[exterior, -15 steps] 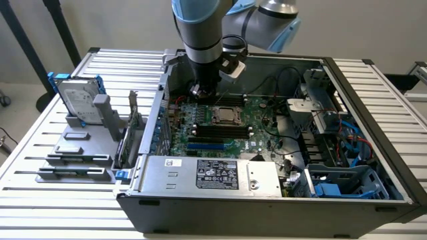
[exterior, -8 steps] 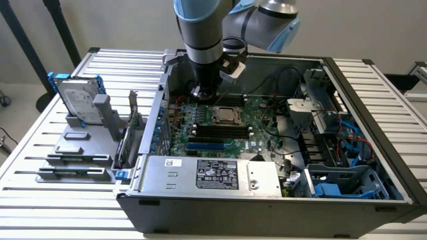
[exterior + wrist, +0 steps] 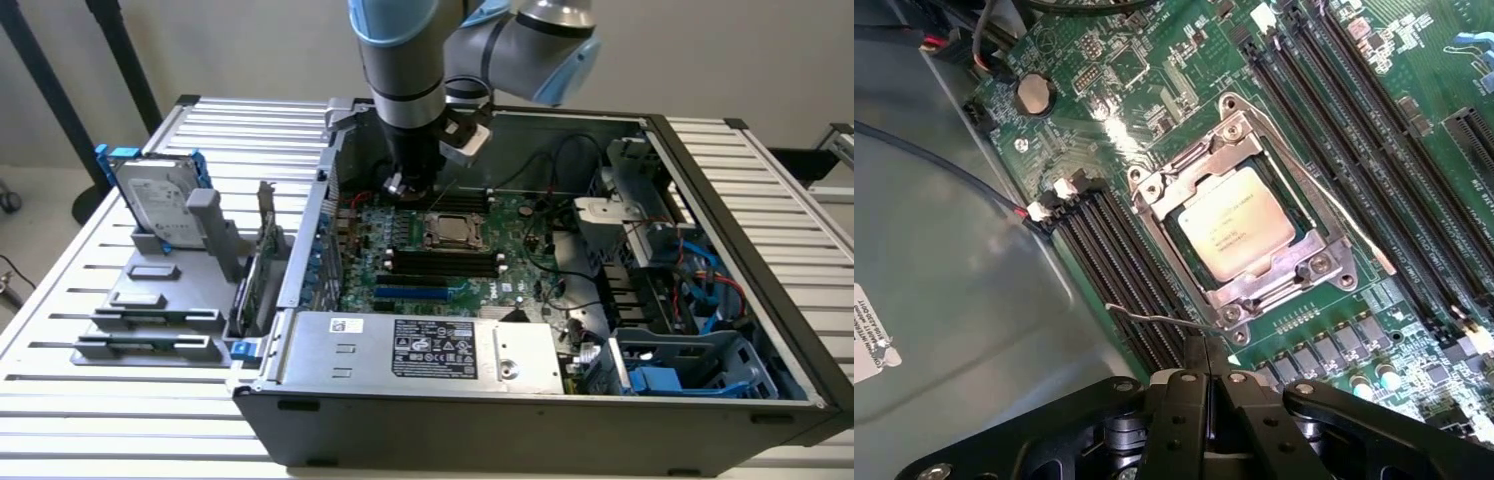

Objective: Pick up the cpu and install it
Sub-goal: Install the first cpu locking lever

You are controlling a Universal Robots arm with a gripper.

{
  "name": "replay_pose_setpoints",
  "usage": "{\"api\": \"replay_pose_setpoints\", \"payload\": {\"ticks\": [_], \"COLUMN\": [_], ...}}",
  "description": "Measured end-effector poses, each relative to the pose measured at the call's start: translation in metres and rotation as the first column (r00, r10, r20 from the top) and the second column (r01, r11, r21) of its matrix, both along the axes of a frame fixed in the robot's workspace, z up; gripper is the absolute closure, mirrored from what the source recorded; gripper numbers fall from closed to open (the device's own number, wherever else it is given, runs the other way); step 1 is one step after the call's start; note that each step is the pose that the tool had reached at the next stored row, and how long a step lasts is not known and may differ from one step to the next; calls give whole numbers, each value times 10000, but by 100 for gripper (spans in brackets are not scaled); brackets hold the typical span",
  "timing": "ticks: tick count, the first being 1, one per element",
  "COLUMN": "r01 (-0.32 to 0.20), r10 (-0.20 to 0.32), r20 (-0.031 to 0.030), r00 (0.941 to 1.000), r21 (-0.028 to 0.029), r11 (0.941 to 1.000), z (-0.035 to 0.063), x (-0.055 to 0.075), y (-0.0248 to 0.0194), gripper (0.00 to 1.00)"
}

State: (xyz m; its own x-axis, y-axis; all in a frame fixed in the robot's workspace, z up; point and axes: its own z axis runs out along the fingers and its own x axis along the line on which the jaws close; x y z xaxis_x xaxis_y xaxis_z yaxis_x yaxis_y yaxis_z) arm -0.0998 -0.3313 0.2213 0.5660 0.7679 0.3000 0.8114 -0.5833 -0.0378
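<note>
One cpu (image 3: 1236, 222): flat in its socket (image 3: 1314, 265).
Pincer (image 3: 1206, 350): shut, empty, above board (image 3: 1114, 90).
Relation: cpu just beside it, toward exterior view's right.

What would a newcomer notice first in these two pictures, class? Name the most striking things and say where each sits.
The open computer case dominates, with the robot arm reaching down into it. On the green motherboard, the silver cpu lies in its metal socket frame, the shut gripper poised close to it.
</note>
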Motion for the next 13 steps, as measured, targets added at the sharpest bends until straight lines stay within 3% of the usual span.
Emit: {"api": "replay_pose_setpoints", "payload": {"ticks": [5, 13], "r01": [0, 0], "r10": [1, 2], "r20": [75, 79], "r00": [10000, 10000], "r21": [-75, -178], "r11": [10000, 9998], "z": [-60, -144], "x": [0, 1], "y": [43, 103], "gripper": [89, 89]}}
